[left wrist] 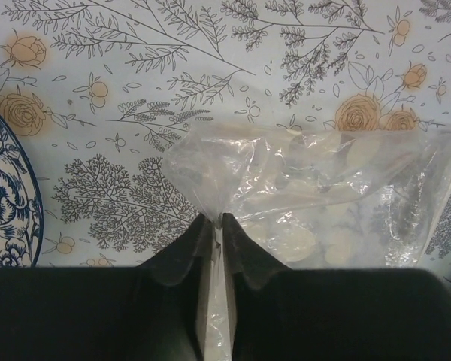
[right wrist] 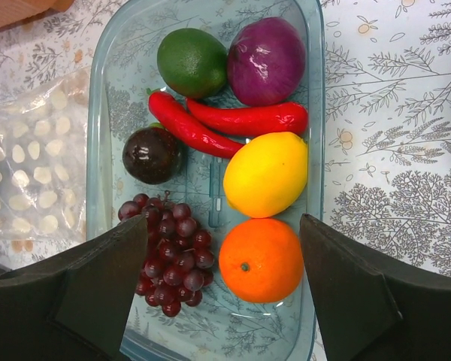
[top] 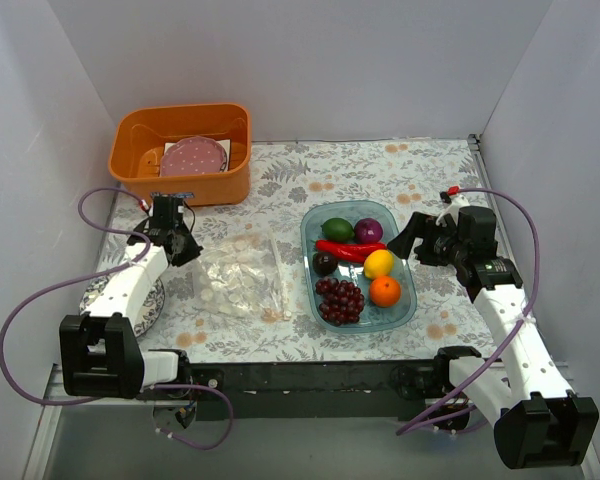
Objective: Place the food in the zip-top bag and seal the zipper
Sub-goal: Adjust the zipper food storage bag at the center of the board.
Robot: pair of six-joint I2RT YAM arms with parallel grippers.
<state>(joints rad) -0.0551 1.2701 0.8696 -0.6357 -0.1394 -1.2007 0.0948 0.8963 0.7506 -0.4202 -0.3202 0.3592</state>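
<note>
The clear zip-top bag (top: 242, 280) lies crumpled on the flowered cloth, left of the tray. My left gripper (left wrist: 213, 219) is shut on a pinched fold at the bag's (left wrist: 316, 195) left corner. I cannot make out the zipper. The food lies in the blue tray (top: 310, 225): grape bunch (right wrist: 169, 252), orange (right wrist: 261, 259), lemon (right wrist: 265, 173), red chili (right wrist: 210, 124), green fruit (right wrist: 192, 62), purple piece (right wrist: 266, 60) and dark piece (right wrist: 152, 155). My right gripper (right wrist: 224, 226) hangs open at the tray's right edge, holding nothing.
An orange basket (top: 180, 150) at the back left holds the pink dotted plate (top: 192, 157). A blue-patterned plate (left wrist: 7, 203) lies under my left arm, left of the bag. White walls close in three sides.
</note>
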